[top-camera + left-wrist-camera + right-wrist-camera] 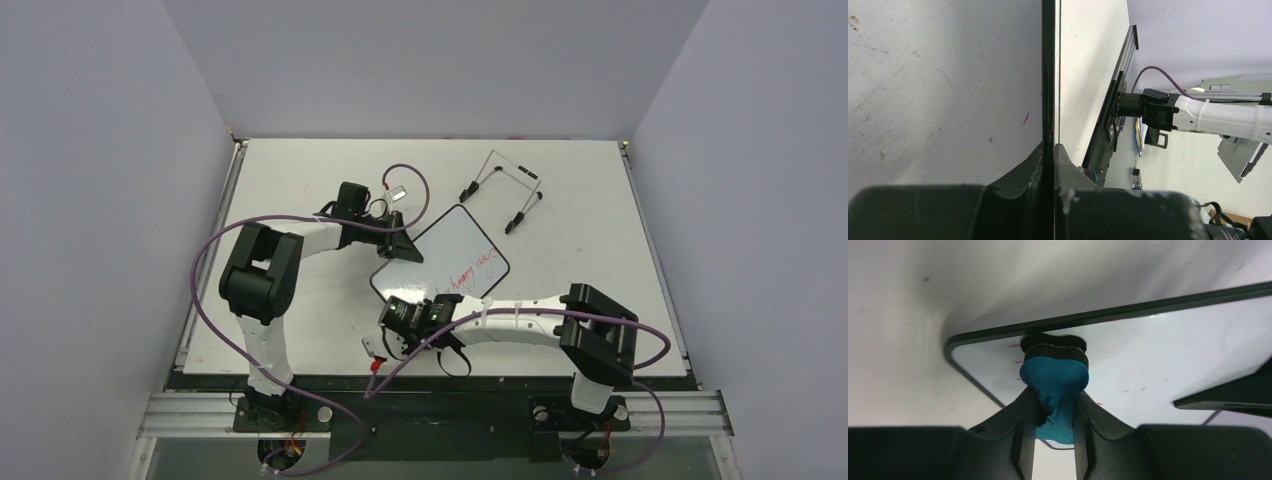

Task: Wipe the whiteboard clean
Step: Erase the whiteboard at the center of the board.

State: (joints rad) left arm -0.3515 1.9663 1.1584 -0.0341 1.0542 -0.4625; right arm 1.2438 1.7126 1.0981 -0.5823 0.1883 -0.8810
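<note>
Right hand (1054,407) gripping eraser (1054,375), touching whiteboard (1168,355) corner

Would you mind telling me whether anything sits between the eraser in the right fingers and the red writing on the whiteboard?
Nothing visible does. The blue eraser in the right gripper sits at the whiteboard corner, beside the red writing. The left gripper clamps another edge, and the wire stand lies apart behind.

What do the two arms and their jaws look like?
Left arm and right arm match: white tubular links, blocky black joint housings, black wrists. A purple cable loops loosely along each from the base. The jaws are matte black and taper toward the tips.
</note>
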